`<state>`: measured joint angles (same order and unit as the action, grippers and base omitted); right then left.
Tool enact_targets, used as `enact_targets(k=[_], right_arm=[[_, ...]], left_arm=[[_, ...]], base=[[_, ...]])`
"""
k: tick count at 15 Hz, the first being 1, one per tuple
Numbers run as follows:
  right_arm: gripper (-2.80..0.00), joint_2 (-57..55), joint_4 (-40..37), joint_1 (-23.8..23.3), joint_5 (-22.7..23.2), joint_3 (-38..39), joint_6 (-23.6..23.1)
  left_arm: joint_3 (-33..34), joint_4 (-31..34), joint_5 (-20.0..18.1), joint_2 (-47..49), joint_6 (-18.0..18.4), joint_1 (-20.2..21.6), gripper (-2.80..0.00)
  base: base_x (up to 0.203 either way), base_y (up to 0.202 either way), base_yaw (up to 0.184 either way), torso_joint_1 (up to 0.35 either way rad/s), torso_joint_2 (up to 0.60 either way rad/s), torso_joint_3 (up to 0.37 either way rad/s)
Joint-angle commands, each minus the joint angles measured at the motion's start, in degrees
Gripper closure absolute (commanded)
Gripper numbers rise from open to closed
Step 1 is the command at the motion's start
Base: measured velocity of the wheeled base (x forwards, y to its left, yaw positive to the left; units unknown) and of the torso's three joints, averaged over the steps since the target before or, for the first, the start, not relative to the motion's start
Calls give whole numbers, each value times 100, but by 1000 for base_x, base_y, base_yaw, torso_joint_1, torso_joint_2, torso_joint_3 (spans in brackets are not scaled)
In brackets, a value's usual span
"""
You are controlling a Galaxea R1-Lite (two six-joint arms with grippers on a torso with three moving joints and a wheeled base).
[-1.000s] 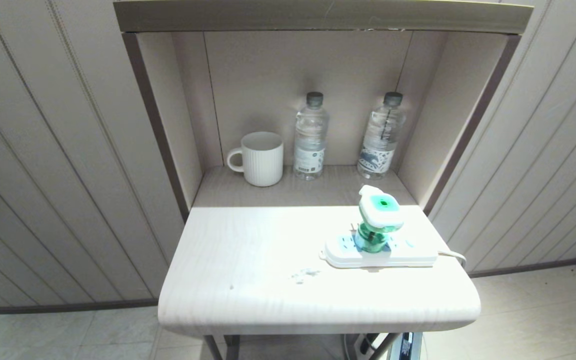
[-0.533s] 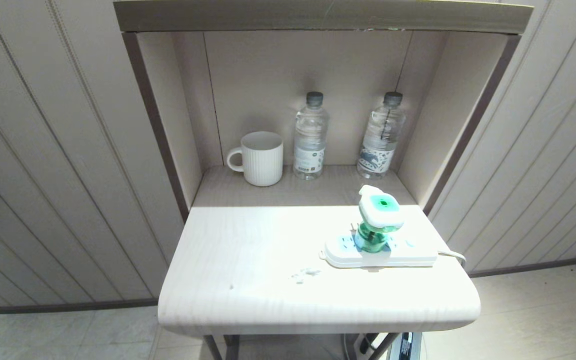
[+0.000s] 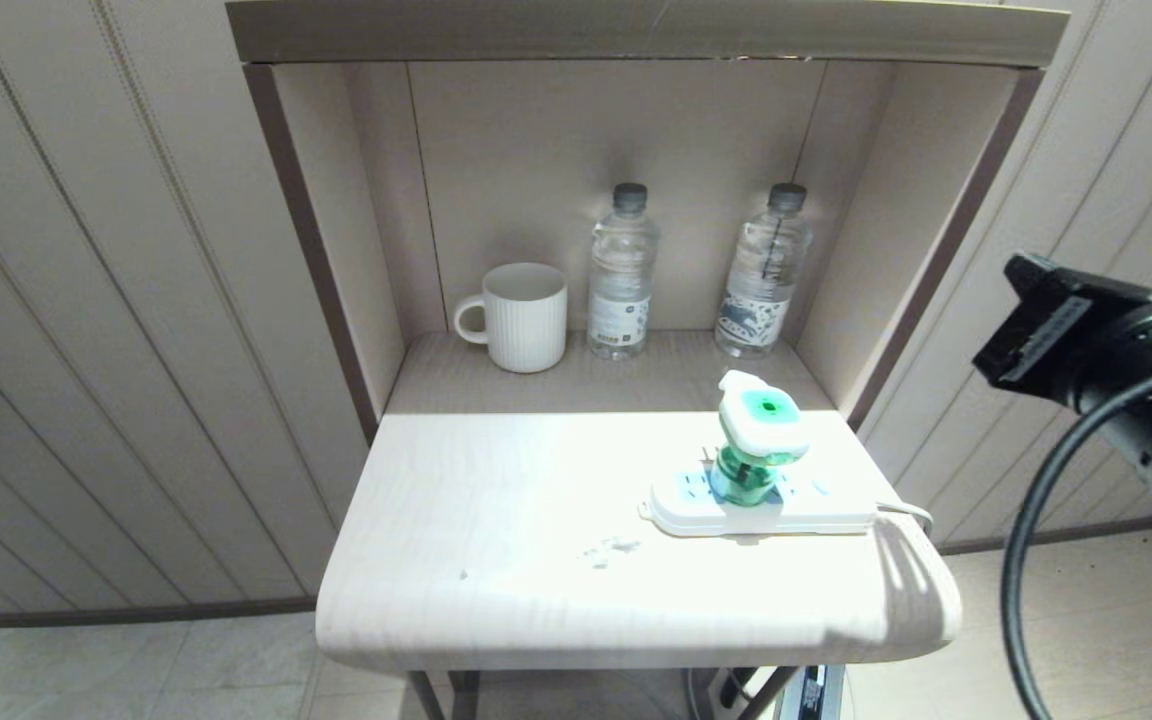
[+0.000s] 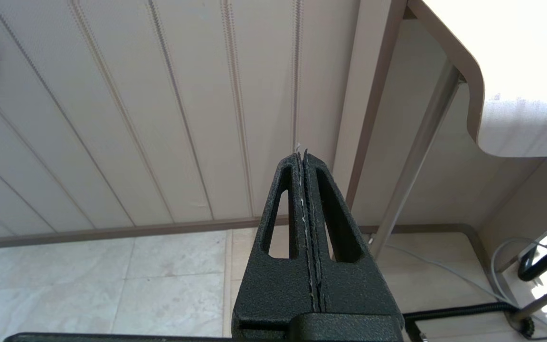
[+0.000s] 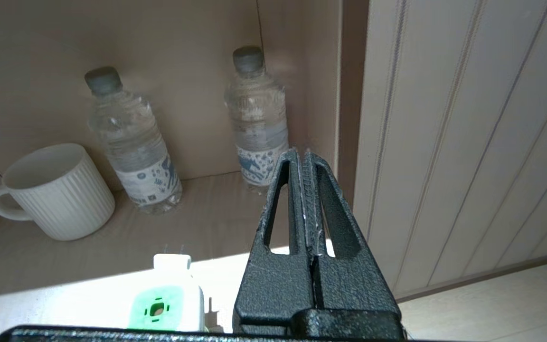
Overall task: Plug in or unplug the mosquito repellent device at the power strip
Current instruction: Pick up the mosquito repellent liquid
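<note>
The mosquito repellent device (image 3: 758,440) stands upright on the white power strip (image 3: 766,508) near the table's right edge, green-and-white head up and green bottle down. Two metal prongs show bare at its back. In the right wrist view only its head (image 5: 169,301) shows, with the prongs behind it. My right arm (image 3: 1086,340) hangs in the air to the right of the table, higher than the device and apart from it. The right gripper (image 5: 302,156) is shut on nothing and points toward the niche's right wall. The left gripper (image 4: 301,154) is shut and empty, parked low beside the table.
A white ribbed mug (image 3: 521,315) and two clear water bottles (image 3: 621,275) (image 3: 764,275) stand at the back of the niche. The strip's white cord (image 3: 911,510) runs off the table's right edge (image 3: 936,610). Panelled walls flank the niche on both sides.
My right arm has come down into the head view from the right, and its shadow now falls on the table's right corner. The device, the strip and the left arm have not moved.
</note>
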<state>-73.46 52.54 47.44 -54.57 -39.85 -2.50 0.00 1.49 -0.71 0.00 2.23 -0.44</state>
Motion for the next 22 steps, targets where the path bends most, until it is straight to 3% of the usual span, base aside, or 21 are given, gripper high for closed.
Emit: enact_targets(k=[1, 2, 3, 8, 13, 22], right_arm=[[0, -504, 342, -4, -44, 151, -14], [0, -668, 526, 14, -83, 212, -24], [-280, -704, 607, 29, -171, 222, -37], [-280, -720, 628, 106, -195, 92, -214], [-280, -1400, 1336, 150, -266, 75, -242], [-280, -1794, 1350, 334, -265, 36, -321]], left_arm=[[0, 1, 0, 9, 5, 0, 0], [0, 1, 0, 9, -3, 0, 0], [0, 1, 0, 9, 5, 0, 0], [0, 1, -1, 9, 5, 0, 0], [0, 1, 0, 9, -3, 0, 0], [0, 1, 0, 9, -3, 0, 0]], base=[[0, 0, 0, 0, 0, 0], [0, 0, 0, 0, 0, 0], [0, 0, 0, 0, 0, 0], [0, 0, 0, 0, 0, 0], [0, 0, 0, 0, 0, 0], [0, 0, 0, 0, 0, 0]])
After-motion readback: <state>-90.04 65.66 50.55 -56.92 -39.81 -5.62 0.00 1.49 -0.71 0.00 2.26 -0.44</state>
